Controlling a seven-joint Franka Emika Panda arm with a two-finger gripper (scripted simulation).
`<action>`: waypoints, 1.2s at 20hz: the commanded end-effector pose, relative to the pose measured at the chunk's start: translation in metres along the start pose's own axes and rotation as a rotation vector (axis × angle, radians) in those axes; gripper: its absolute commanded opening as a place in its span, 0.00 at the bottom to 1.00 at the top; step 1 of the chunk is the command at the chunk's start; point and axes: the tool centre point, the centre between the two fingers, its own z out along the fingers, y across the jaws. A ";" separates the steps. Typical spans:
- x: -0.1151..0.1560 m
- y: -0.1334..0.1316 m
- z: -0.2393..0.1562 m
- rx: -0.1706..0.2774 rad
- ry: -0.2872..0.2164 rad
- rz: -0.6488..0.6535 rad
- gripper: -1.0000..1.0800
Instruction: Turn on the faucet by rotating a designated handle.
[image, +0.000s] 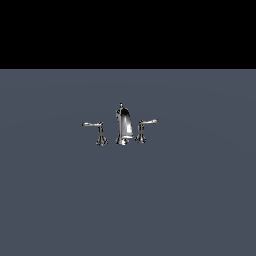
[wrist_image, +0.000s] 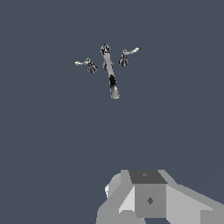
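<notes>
- The handle (image: 95, 128) I have to turn is a thin, shiny, flat lever on a short post that gets wider at the bottom.
- It is part of the faucet (image: 122, 127), a tiny shiny set of three pieces that sits on the gray tabletop (image: 128, 200).
- The handle stands just beside the curved spout (image: 124, 126), on the exterior view's left of it, and its lever points away from the spout.
- The spout stands up tall in the middle and has a little knob (image: 120, 105) on top.
- On the other side of the spout is the twin handle (image: 144, 129). Its lever is brighter and tilts up a bit.
- The three pieces stand in a row, near each other but not touching.
- In my wrist view I see the same handle (wrist_image: 86, 64), the spout (wrist_image: 110, 74) and the twin handle (wrist_image: 127, 55) from above.
- All three are well apart from the gray blocky part of my arm (wrist_image: 148, 199) at the edge of that view.
- Nothing of me touches the handle or any other piece of the faucet.
- I cannot tell if my jaws are apart or together, because their tips do not show in either view.
- In the exterior view my arm does not show at all; only the faucet sits on the tabletop under a black band (image: 128, 32).
</notes>
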 end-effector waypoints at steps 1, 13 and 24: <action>0.000 0.000 0.000 0.000 0.000 0.000 0.00; 0.006 -0.018 0.021 -0.003 0.000 0.071 0.00; 0.028 -0.063 0.077 -0.009 0.000 0.259 0.00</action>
